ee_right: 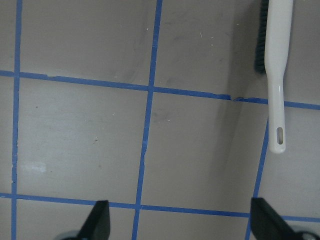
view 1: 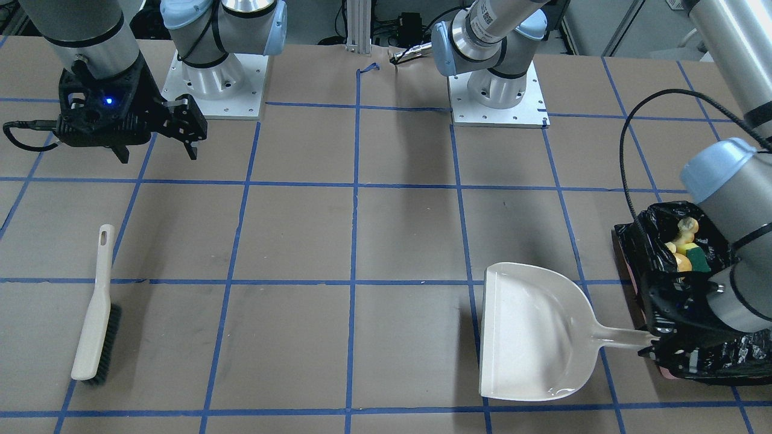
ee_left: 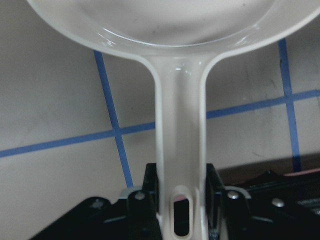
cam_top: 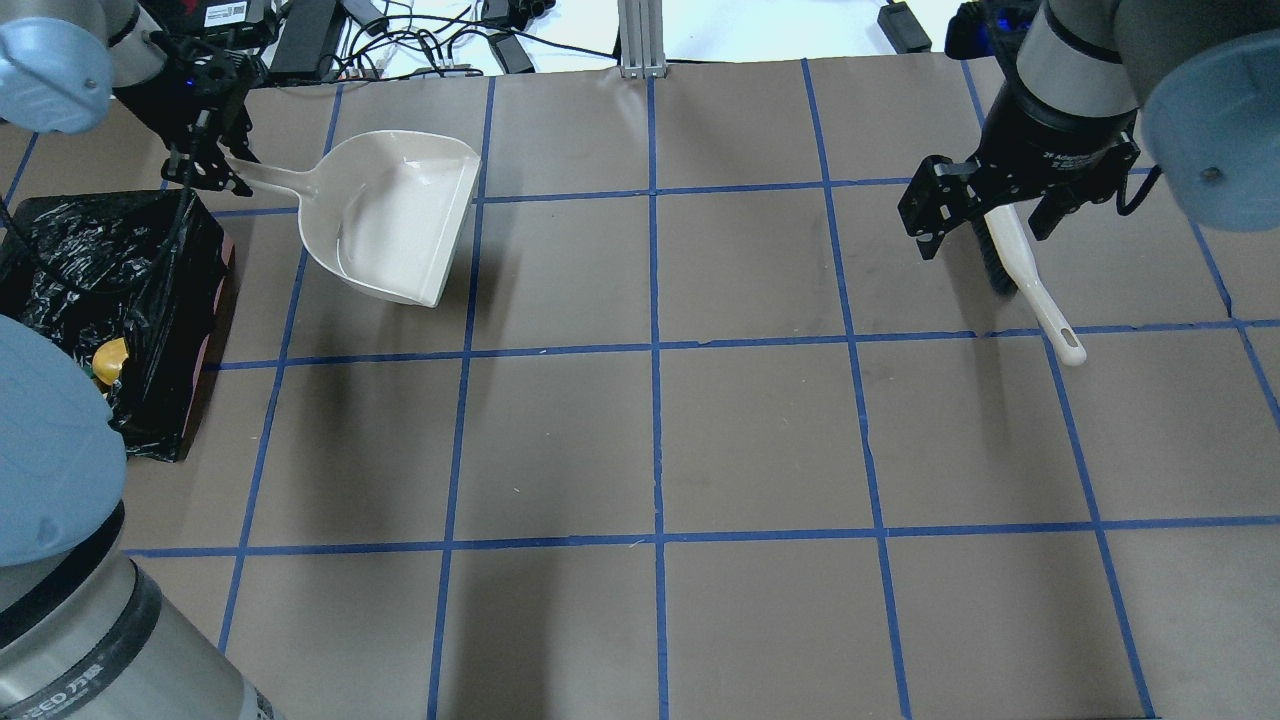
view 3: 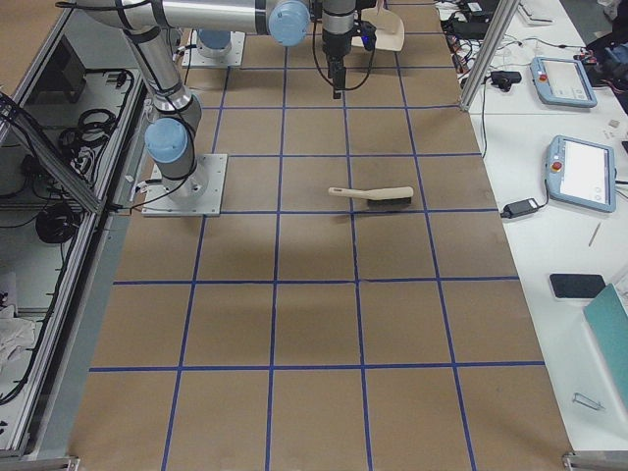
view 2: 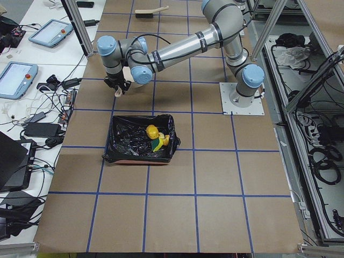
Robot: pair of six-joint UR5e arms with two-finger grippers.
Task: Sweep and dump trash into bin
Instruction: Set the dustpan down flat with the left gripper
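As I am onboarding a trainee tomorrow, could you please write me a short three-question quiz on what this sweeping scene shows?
1. True or false: the yellow and green trash pieces lie inside the black-bag-lined rectangular bin.
2. Fill in: the cream-handled, dark-bristled brush lies on the brown taped table; the right gripper, clear of it, has its fingers ____.
3. Choose one: what do the fingers of the left gripper clasp?
A) the handle of the cream plastic dustpan
B) the brush
C) the bin's rim

Key: 1 true; 2 open; 3 A.
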